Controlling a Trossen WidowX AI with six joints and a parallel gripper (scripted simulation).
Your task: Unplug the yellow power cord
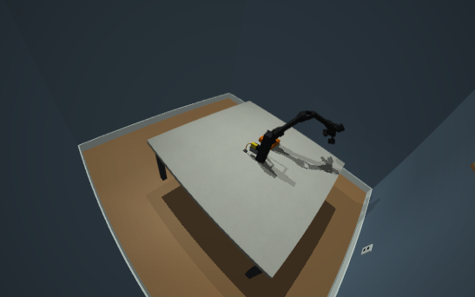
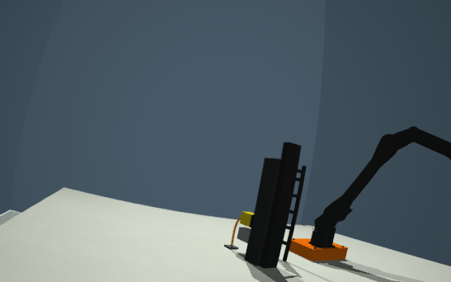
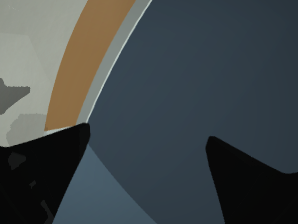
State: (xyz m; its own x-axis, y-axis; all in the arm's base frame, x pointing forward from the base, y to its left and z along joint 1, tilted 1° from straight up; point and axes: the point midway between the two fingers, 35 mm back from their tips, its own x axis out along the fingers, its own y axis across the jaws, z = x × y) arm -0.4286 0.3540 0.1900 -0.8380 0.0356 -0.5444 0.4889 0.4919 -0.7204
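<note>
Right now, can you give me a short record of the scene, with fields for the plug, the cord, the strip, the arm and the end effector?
plug: yellow, on the side of the strip, seemingly still plugged in
cord: orange, curving down to a small foot on the table
strip: tall black block, standing upright
arm: on an orange base, reaching away from the strip
end effector: open, holding nothing, beyond the table edge

One table (image 1: 242, 208), one arm (image 2: 370, 169), one orange base (image 2: 337, 251), one yellow plug (image 2: 246, 218), one black upright block (image 2: 273, 206).
</note>
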